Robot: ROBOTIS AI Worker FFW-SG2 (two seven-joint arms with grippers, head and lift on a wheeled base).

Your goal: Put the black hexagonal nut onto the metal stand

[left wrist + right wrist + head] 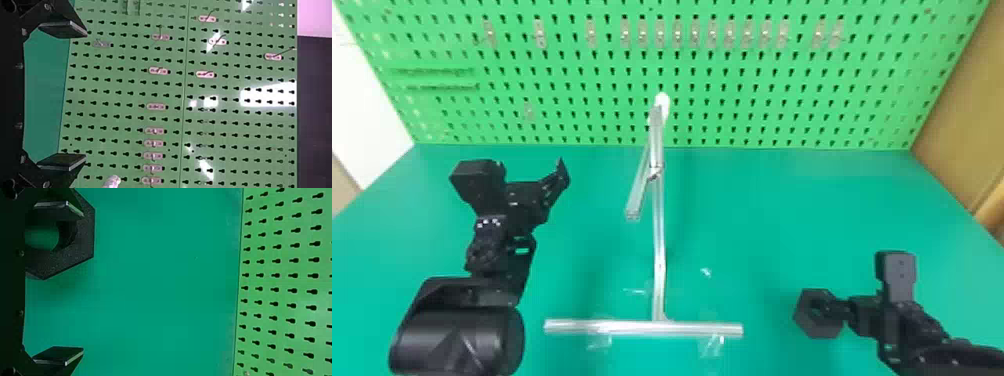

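The black hexagonal nut is at the right in the head view, beside the right gripper. In the right wrist view the nut overlaps one finger, its hole partly hidden; I cannot tell whether that finger passes through it. That right gripper is open, its fingers wide apart. The metal stand rises mid-table from a crossbar, with a slanted side rod and a white tip. To its left is my left gripper; in its wrist view the gripper is open with nothing between its fingers.
A green pegboard with a row of small hooks stands behind the green table. Clear bits of tape lie around the stand's crossbar. Cardboard stands at the right edge.
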